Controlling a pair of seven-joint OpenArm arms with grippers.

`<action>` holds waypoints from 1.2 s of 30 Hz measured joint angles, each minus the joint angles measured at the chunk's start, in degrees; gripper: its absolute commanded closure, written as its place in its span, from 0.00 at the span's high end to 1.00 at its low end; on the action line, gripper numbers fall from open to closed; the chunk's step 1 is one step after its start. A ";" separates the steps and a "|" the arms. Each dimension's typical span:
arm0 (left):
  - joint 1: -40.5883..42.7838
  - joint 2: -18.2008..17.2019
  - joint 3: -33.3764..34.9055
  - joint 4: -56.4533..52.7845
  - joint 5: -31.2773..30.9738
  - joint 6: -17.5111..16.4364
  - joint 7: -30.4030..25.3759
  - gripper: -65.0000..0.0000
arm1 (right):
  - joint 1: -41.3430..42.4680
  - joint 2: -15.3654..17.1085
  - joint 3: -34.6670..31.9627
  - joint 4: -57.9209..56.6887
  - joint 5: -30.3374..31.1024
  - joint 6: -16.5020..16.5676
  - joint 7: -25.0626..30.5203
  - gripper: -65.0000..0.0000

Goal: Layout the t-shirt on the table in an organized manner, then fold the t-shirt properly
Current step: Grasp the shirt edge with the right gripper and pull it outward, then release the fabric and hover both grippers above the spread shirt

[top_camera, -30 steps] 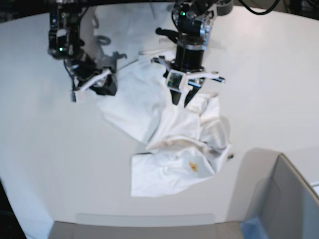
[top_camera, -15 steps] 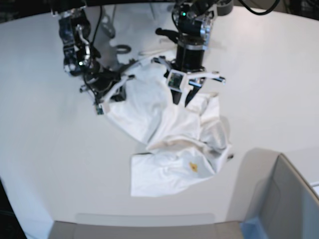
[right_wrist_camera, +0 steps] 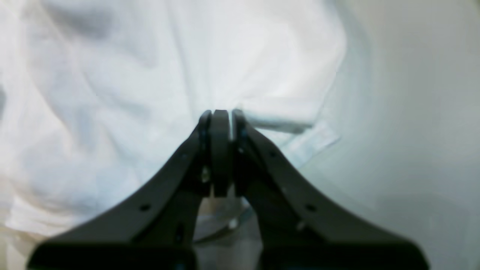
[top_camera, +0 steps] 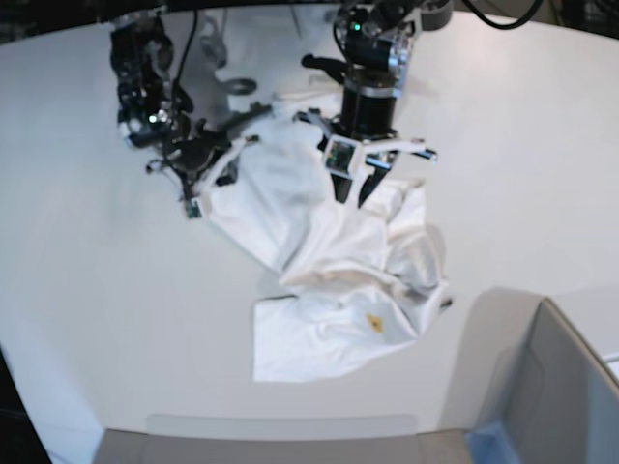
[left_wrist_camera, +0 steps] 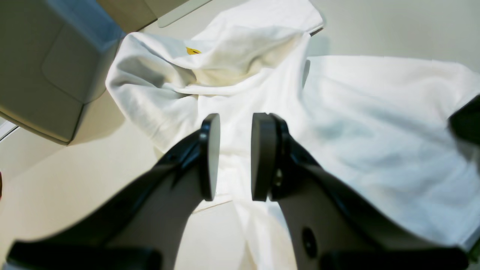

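base view shows the crumpled white cotton t-shirt (top_camera: 329, 261) mid-desk (top_camera: 97, 309), right jaws (top_camera: 208, 179) pinched tight on its edge, left jaws (top_camera: 363, 188) narrowly parted over its bunched middle, gripping nothing.

I am counting one crumpled white cotton t-shirt (top_camera: 329, 261), one plain white smooth table (top_camera: 116, 319), one grey bin-like box (top_camera: 556, 396), and my two black pincers: left gripper (top_camera: 360, 190), right gripper (top_camera: 208, 184).
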 measured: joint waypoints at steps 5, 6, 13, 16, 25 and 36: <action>0.00 -0.02 0.00 0.07 0.02 0.02 0.00 0.24 | 0.85 0.13 4.55 5.40 -0.24 0.00 0.00 0.00; 0.00 -0.02 0.00 0.07 0.04 0.02 0.00 0.24 | 1.18 0.13 5.22 6.43 -0.22 0.00 0.15 0.00; 0.02 0.00 0.04 0.07 0.00 0.13 -0.02 0.24 | 3.52 3.63 9.62 10.43 -0.09 0.22 0.04 0.00; 0.02 -0.04 0.04 0.07 0.02 0.07 0.00 0.24 | 5.25 5.18 12.61 10.43 -0.07 0.22 -0.02 0.00; 0.04 -0.02 0.04 0.11 0.04 0.22 0.00 0.24 | 14.10 9.99 21.03 6.56 0.17 0.57 0.02 0.00; 0.04 0.00 0.00 0.11 0.04 0.17 0.00 0.24 | 20.06 11.98 23.65 -7.96 -0.09 0.24 -0.22 0.00</action>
